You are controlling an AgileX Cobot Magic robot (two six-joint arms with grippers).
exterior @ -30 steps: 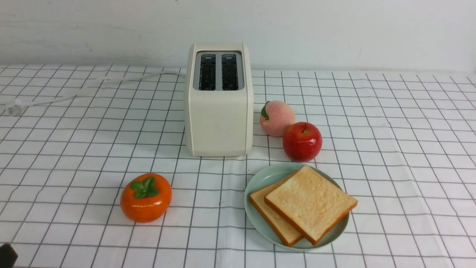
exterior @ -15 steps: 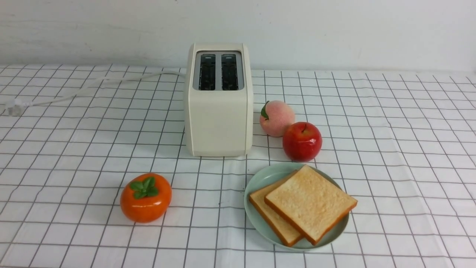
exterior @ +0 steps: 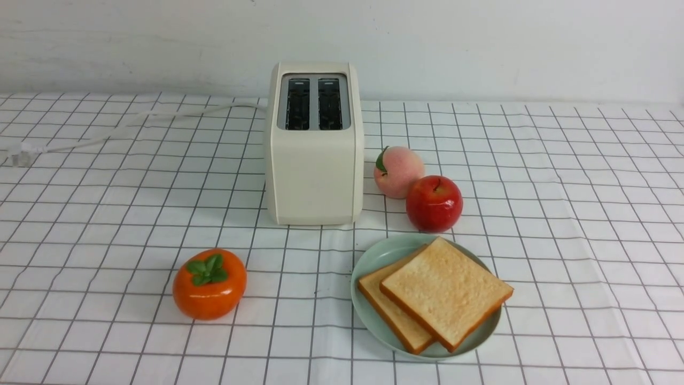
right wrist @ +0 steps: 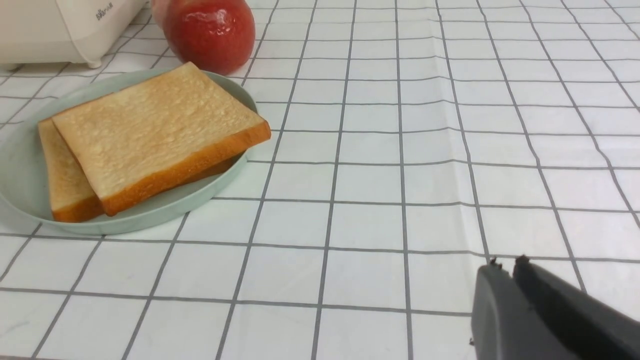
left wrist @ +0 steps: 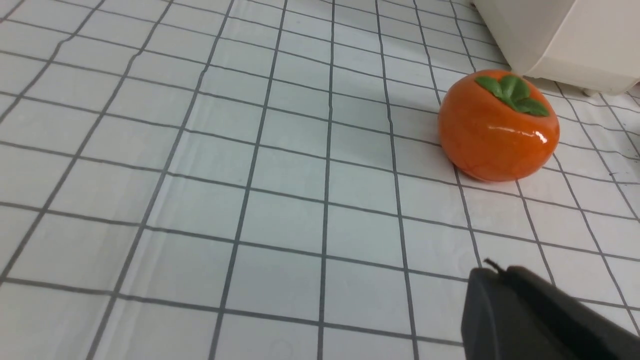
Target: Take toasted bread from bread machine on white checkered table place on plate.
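Observation:
Two slices of toasted bread (exterior: pixel 446 291) lie stacked and offset on the mint-green plate (exterior: pixel 374 262), front right of the bread machine (exterior: pixel 315 160), whose two dark slots stand empty. The toast (right wrist: pixel 150 127) and plate (right wrist: pixel 20 185) also show in the right wrist view. My right gripper (right wrist: pixel 506 267) is shut and empty, low over the checkered table (exterior: pixel 561 224), well to the right of the plate. My left gripper (left wrist: pixel 492 272) is shut and empty, low over the cloth near the orange persimmon. Neither gripper shows in the front view.
An orange persimmon (exterior: pixel 209 283) sits front left of the toaster; it also shows in the left wrist view (left wrist: pixel 497 127). A peach (exterior: pixel 398 171) and a red apple (exterior: pixel 434 203) stand between toaster and plate. The white power cord (exterior: pixel 107 131) trails to the far left.
A dark tip of the left arm at the front view's bottom left corner one second ago has left that view. The toast, plate and toaster have not moved.

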